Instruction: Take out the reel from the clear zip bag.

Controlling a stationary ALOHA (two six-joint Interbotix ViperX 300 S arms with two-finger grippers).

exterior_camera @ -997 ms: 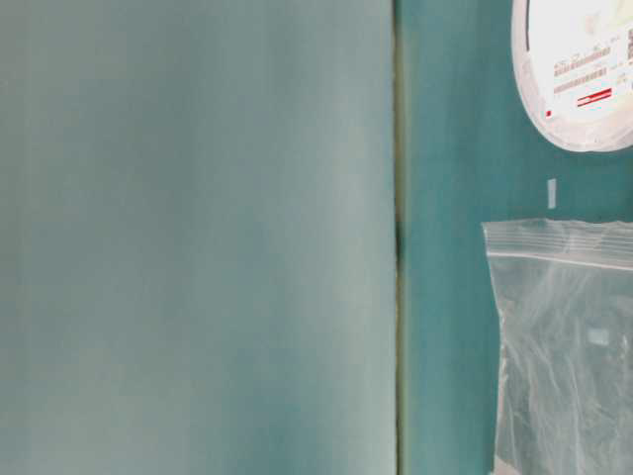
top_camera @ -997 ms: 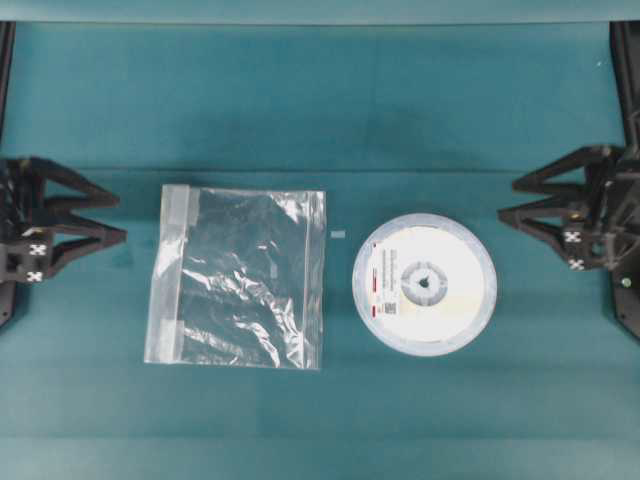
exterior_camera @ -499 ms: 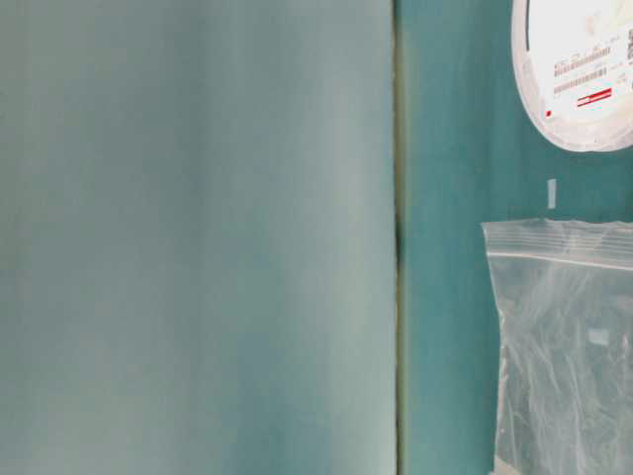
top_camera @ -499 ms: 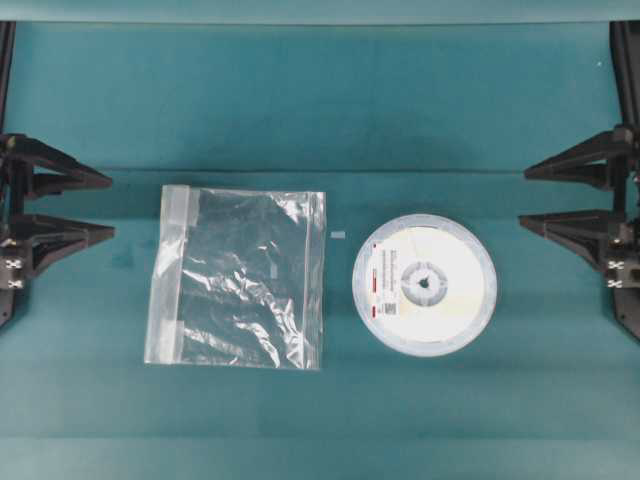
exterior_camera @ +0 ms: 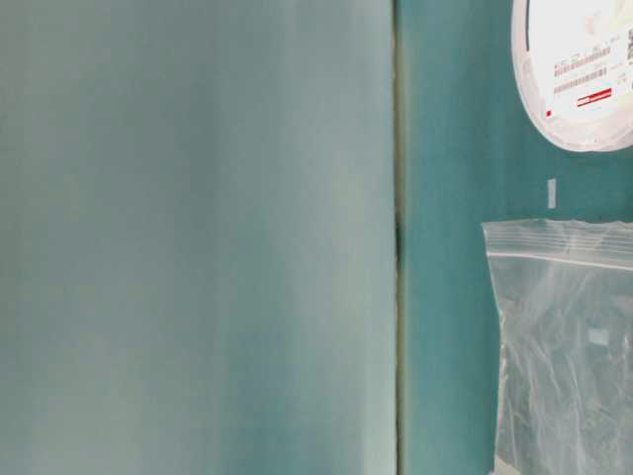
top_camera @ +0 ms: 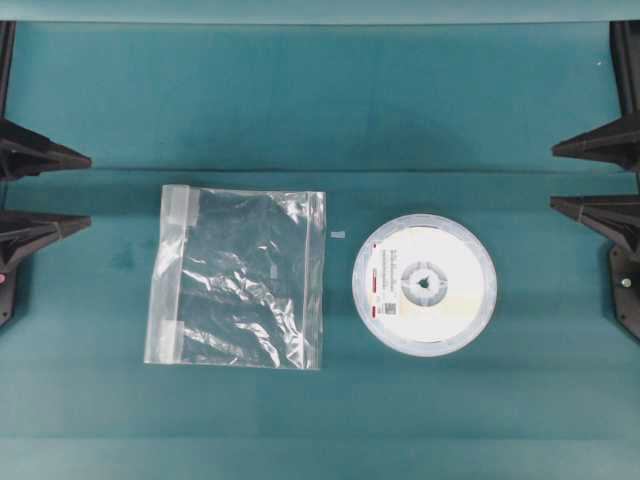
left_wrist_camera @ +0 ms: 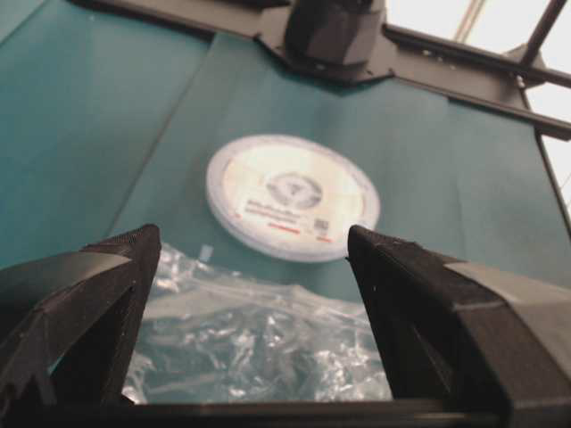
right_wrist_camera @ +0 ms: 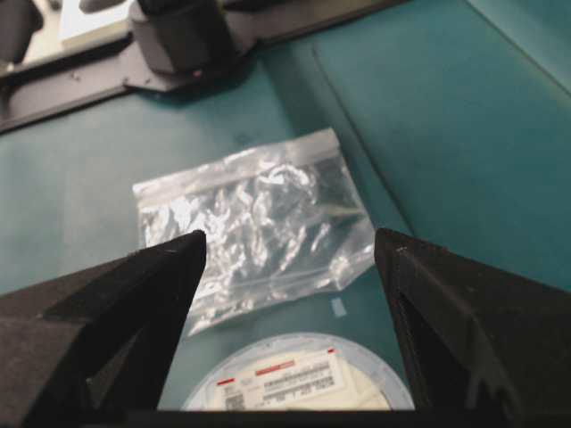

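1. Left gripper (top_camera: 75, 190) spread wide, empty; clear zip bag (top_camera: 240, 278) lies flat just ahead of it.
2. Right gripper (top_camera: 565, 178) spread wide, empty; reel (top_camera: 424, 284) ahead, outside bag.
3. Small white scrap (top_camera: 338, 235) between bag and reel; teal table (top_camera: 320, 100) otherwise unobstructed between jaws and parts.

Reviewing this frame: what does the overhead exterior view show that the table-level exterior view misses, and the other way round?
Only the overhead view shows both end effectors, the left end effector and the right end effector, each open at its edge of the picture and clear of both things. It also shows the whole reel and the whole clear zip bag, lying apart.

Only the table-level view shows a large blurred pale surface filling its left part, and the red marks on the reel's label close up.

Both show the reel outside the bag, the small white scrap between them, and the teal table.
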